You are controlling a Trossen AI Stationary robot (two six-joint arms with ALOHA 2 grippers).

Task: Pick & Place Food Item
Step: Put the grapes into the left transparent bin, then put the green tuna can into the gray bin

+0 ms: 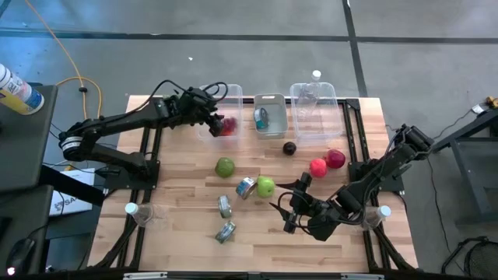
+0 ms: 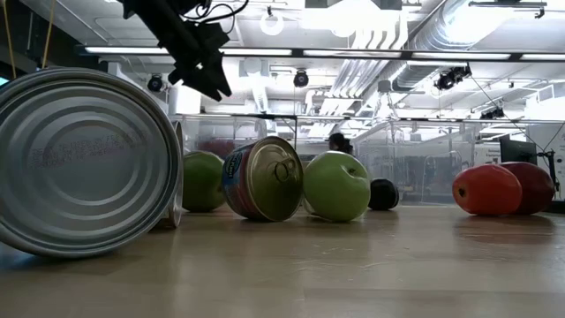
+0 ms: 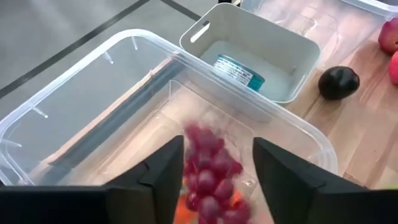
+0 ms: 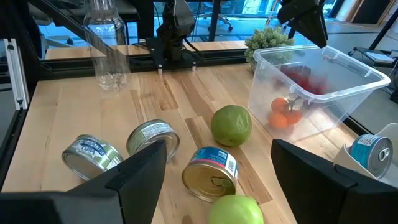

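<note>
I am hovering my left gripper (image 3: 213, 171) over the clear bin (image 3: 74, 118) with its fingers spread and touching nothing, the red grapes (image 3: 210, 171) dropping between them towards the bin's floor, while my right gripper (image 1: 289, 211), fingers parted and empty, is waiting low beside the green apple (image 1: 265, 187).

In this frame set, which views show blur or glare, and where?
Left wrist view: the bunch of red grapes between the left pincer fingers is smeared, as if dropping into the clear plastic bin. Low view: the big silver tin can close to the lens looms oversized, and ceiling strip lights glare. High view: evenly lit, with soft shadows.
</note>
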